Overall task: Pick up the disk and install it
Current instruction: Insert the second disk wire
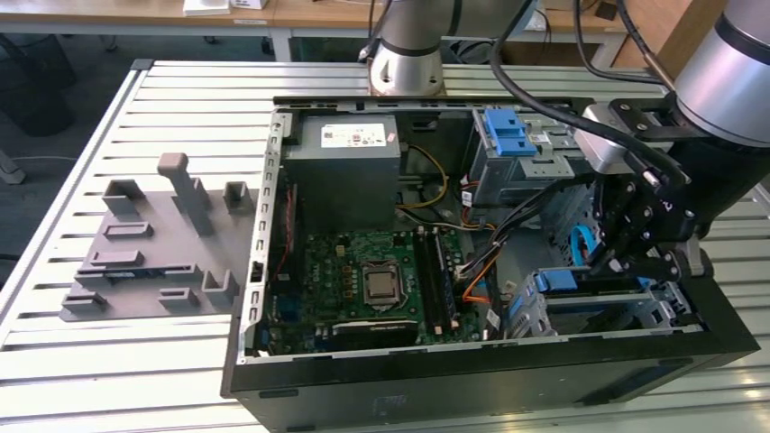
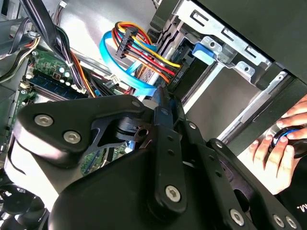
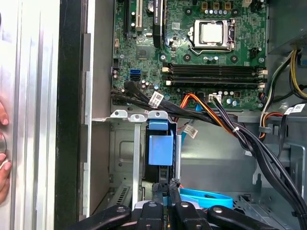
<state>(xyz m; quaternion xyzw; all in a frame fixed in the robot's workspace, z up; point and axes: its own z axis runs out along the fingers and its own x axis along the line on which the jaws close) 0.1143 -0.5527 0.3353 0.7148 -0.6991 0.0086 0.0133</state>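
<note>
- 1 gripper [image 1: 619, 262] reaches into the open computer case [image 1: 481, 379], at the drive cage [image 1: 608, 311].
- Disk [image 3: 160, 148] apparently seated in the cage.
- Jaws' state: cannot tell.

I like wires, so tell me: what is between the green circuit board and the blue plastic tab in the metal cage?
In the first wrist view, a bundle of black cables crosses between the green circuit board and the blue plastic tab.
</note>
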